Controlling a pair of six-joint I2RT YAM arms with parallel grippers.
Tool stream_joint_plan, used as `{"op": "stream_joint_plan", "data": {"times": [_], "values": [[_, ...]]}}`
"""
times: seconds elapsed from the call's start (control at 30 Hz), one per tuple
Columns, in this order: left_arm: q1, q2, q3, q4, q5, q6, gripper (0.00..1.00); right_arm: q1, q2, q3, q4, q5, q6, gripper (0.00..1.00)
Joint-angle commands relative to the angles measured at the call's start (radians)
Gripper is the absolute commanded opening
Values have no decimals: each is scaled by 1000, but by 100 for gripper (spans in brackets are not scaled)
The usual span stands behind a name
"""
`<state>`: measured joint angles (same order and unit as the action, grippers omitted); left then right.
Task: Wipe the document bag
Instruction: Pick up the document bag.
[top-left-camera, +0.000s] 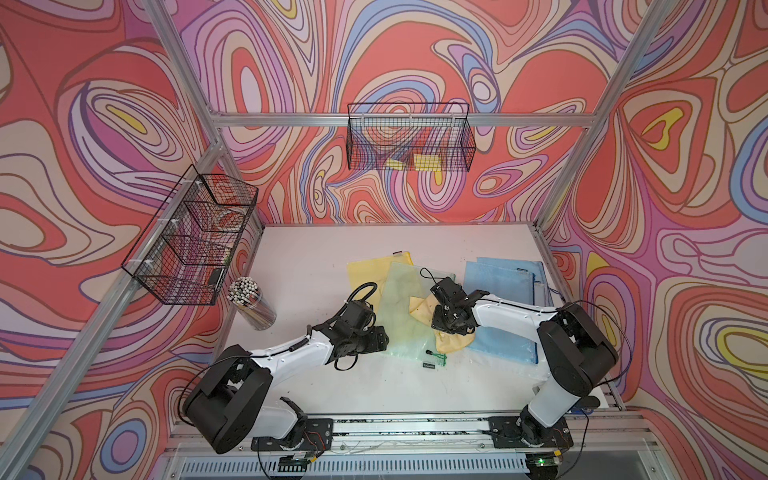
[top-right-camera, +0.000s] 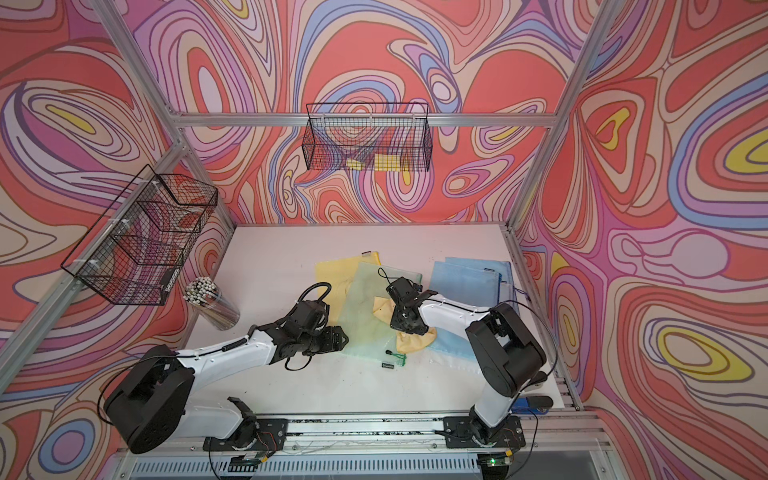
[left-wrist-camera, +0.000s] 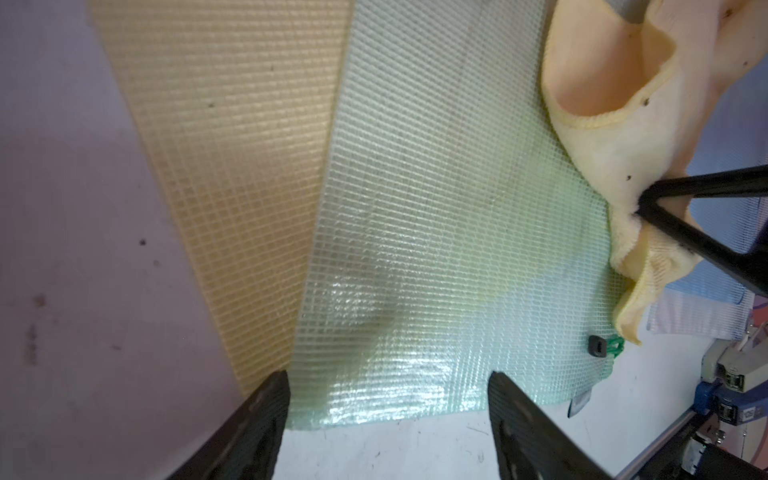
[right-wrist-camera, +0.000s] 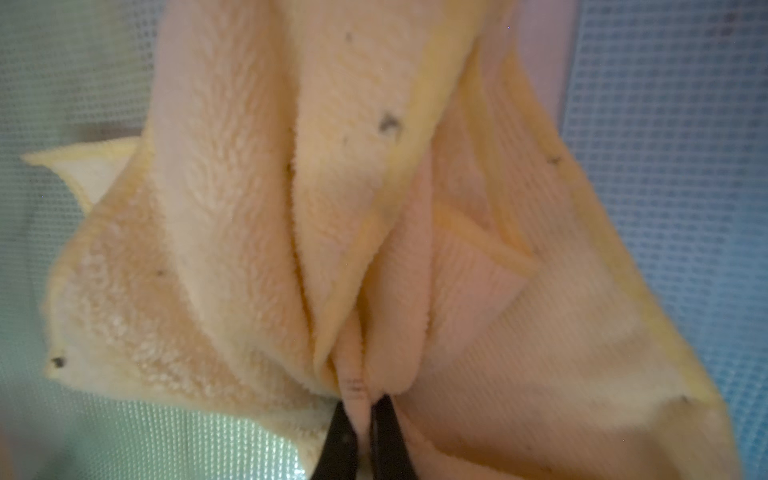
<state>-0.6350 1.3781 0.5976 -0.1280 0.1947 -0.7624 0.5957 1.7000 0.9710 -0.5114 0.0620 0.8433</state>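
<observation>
A green mesh document bag (top-left-camera: 405, 316) (top-right-camera: 365, 307) (left-wrist-camera: 436, 208) lies flat mid-table in both top views. My right gripper (right-wrist-camera: 361, 399) (top-left-camera: 451, 322) is shut on a crumpled yellow cloth (right-wrist-camera: 249, 208) (top-left-camera: 453, 341) (left-wrist-camera: 602, 104), which rests over the bag's right edge and partly on a blue bag. My left gripper (left-wrist-camera: 388, 374) (top-left-camera: 384, 338) (top-right-camera: 343, 338) is open at the bag's near left corner. The bag's edge lies between its fingers (left-wrist-camera: 257, 415), and they do not pinch it.
A yellow mesh bag (top-left-camera: 365, 270) lies partly under the green one. Blue mesh bags (top-left-camera: 503, 282) are stacked at the right. A clear jar of pencils (top-left-camera: 251, 303) stands at the left. Wire baskets (top-left-camera: 191, 237) (top-left-camera: 409, 137) hang on the frame.
</observation>
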Motion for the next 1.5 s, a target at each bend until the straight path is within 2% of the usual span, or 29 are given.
{"op": "stream_joint_plan", "data": {"times": [0.0,0.23,0.4,0.57,0.7,0.93,1.47], "values": [[6,23,-7,26,14,-2,76,-2,45,-35,13,-30,11,0],[6,55,3,14,20,-3,72,-3,50,-38,13,-31,11,0],[7,5,27,-127,-85,42,85,-4,62,-44,27,-47,13,0],[6,-8,19,-174,-94,51,88,-3,66,-39,37,-62,12,0],[6,41,12,-104,-45,38,83,-3,94,-36,38,-66,11,0],[6,61,7,-24,32,23,68,-3,88,-41,27,-57,8,0],[6,-78,46,-167,1,47,49,-4,122,-41,53,-87,8,0]]}}
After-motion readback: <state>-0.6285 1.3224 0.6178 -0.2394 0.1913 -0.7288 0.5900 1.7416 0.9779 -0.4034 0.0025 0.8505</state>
